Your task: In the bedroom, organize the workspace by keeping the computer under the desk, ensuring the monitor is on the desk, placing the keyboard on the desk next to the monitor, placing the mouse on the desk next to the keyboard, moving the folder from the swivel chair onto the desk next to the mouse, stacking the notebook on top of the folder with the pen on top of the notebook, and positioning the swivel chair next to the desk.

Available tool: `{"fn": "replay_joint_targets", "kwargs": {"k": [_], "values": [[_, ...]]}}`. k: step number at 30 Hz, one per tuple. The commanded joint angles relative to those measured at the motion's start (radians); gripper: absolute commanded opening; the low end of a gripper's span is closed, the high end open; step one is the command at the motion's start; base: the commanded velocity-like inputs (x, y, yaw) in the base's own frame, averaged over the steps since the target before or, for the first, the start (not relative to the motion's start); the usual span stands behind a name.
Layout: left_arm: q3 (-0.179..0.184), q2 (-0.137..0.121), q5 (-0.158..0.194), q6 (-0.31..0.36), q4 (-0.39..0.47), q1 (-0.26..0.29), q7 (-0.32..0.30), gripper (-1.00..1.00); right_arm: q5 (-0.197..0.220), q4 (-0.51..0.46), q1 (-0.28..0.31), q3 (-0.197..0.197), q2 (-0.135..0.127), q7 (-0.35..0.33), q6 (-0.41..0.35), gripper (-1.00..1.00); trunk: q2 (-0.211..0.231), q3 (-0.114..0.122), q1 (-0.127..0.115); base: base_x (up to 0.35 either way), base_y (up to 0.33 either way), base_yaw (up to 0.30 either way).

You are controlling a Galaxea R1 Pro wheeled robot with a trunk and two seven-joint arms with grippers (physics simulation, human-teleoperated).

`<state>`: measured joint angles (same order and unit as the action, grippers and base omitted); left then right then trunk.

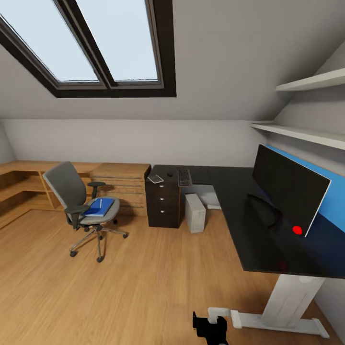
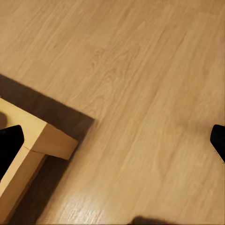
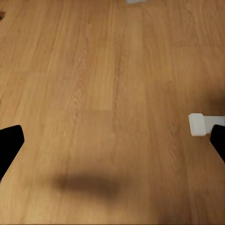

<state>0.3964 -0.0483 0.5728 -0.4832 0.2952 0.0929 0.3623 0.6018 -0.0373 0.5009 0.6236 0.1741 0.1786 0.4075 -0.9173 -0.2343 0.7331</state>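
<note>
Head view: open wood floor (image 1: 143,287) lies between the swivel chair (image 1: 79,201) at left and the surface (image 1: 249,225) at right. Both wrist views show jaws spread wide over floor, gripping nothing.

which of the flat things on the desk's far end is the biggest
The keyboard: a long black slab, far larger than the small notebook and the tiny mouse beside it on the desk.

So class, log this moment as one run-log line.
folder: on swivel chair | monitor, keyboard: on desk | grippers: open
</note>
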Motion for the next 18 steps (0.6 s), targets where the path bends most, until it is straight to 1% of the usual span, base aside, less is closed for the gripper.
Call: {"fn": "replay_joint_targets", "kwargs": {"k": [1, 2, 4, 5, 9, 18], "values": [[0.025, -0.001, 0.004, -0.002, 0.001, 0.001, 0.008, 1.0, 0.004, 0.0, 0.001, 0.008, 0.0, 0.005, 0.002, 1.0, -0.001, -0.001, 0.001, 0.329, 0.073, 0.0], [0.029, -0.001, 0.004, -0.002, 0.001, 0.001, 0.008, 1.0, 0.004, 0.0, 0.001, 0.008, 0.0, 0.005, 0.002, 1.0, -0.001, -0.001, 0.001, 0.33, 0.072, 0.0], [0.053, -0.001, 0.004, -0.002, 0.0, 0.001, 0.009, 1.0, 0.004, 0.0, 0.001, 0.008, 0.0, 0.005, 0.002, 1.0, -0.001, -0.001, 0.001, 0.331, 0.035, 0.0], [0.057, -0.001, 0.004, -0.002, 0.0, 0.001, 0.009, 1.0, 0.004, 0.0, 0.001, 0.008, 0.0, 0.005, 0.002, 1.0, -0.001, -0.001, 0.001, 0.331, 0.015, 0.0], [0.063, -0.001, 0.004, -0.002, 0.0, 0.001, 0.009, 1.0, 0.003, 0.001, 0.001, 0.008, 0.0, 0.005, 0.002, 1.0, -0.001, -0.001, 0.001, 0.332, 0.007, 0.0], [0.064, -0.001, 0.004, -0.002, 0.0, 0.001, 0.009, 1.0, 0.002, 0.0, 0.001, 0.007, 0.0, 0.005, 0.002, 1.0, -0.001, -0.001, 0.001, 0.332, 0.0, 0.0]]}}
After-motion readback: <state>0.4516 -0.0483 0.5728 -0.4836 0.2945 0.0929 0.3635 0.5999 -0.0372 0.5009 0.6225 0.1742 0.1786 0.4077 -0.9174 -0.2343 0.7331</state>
